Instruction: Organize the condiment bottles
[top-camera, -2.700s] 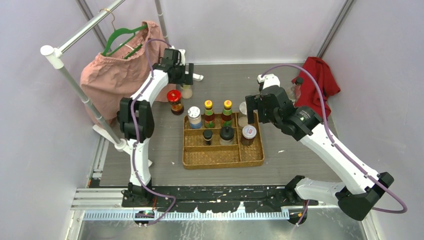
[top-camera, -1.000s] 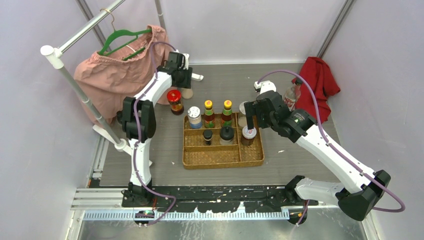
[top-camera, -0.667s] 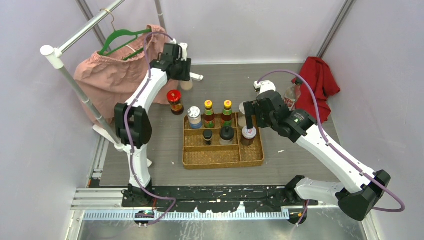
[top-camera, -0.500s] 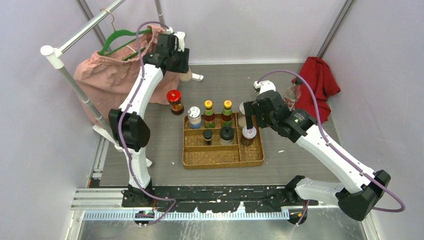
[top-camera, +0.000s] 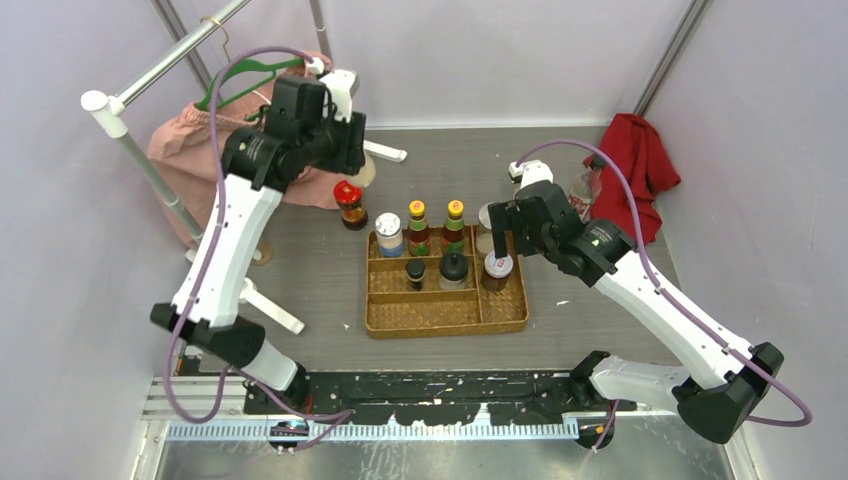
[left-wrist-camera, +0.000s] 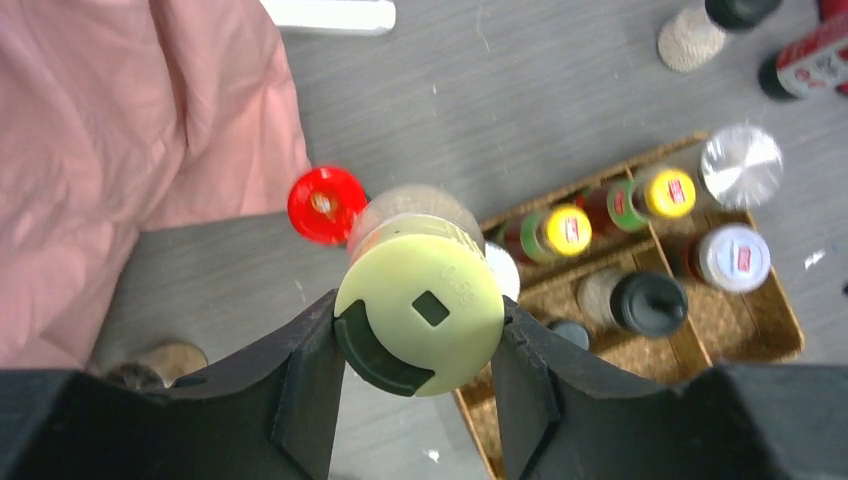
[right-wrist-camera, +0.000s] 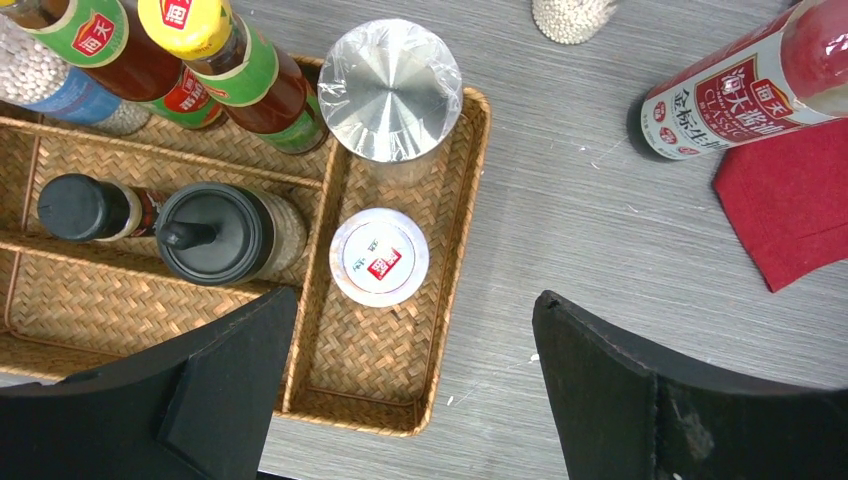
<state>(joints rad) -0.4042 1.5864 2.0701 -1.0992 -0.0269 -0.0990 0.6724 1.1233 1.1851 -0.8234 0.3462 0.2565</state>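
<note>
My left gripper (left-wrist-camera: 418, 330) is shut on a clear shaker with a pale yellow-green lid (left-wrist-camera: 420, 312), held in the air above the table to the left of the woven tray (left-wrist-camera: 775, 325). In the top view this shaker (top-camera: 362, 172) hangs under the left gripper (top-camera: 350, 150), just behind a red-capped jar (top-camera: 348, 203). The tray (top-camera: 445, 318) holds two yellow-capped bottles (right-wrist-camera: 185, 20), a silver-lidded shaker (right-wrist-camera: 390, 88), a white-lidded jar (right-wrist-camera: 379, 257) and two black-capped bottles (right-wrist-camera: 215, 232). My right gripper (right-wrist-camera: 412, 305) is open and empty above the tray's right compartment.
A red-labelled bottle (right-wrist-camera: 740, 95) stands beside a red cloth (right-wrist-camera: 790, 200) at the back right. Another shaker (right-wrist-camera: 572, 15) stands on the table behind the tray. Pink cloth (top-camera: 195, 150) hangs from a rack (top-camera: 150, 170) on the left, next to my left arm.
My left arm has lifted the yellow-green-lidded shaker off the table at the back and swung up and left with it. The right arm has stayed still.
</note>
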